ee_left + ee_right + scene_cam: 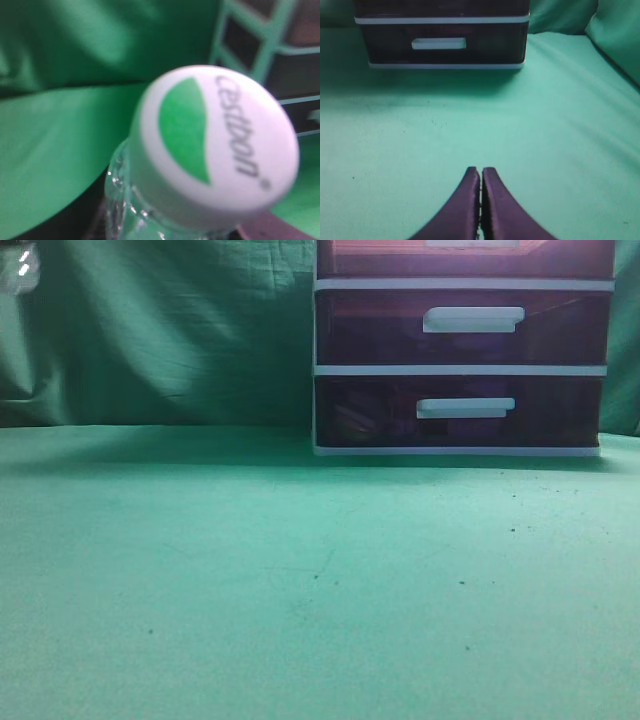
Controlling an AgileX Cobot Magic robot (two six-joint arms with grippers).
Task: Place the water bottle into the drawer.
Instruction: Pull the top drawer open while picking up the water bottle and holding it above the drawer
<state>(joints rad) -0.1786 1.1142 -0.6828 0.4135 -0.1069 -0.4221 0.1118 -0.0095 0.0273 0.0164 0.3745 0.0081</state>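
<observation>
The water bottle point(215, 145) fills the left wrist view: a clear bottle with a white cap bearing a green leaf mark. It sits tight against my left gripper, whose fingers are hidden behind it. Part of the bottle shows at the top left corner of the exterior view. The reddish-pink drawer point(370, 260) is the top tier of the white-framed unit, cut off by the top edge. My right gripper point(481, 172) is shut and empty above the green cloth, facing the unit from a distance.
Two darker purple-brown drawers point(460, 328) with white handles sit below the top tier. The unit point(260, 45) shows blurred at the upper right of the left wrist view. Green cloth point(250, 570) covers the table and backdrop.
</observation>
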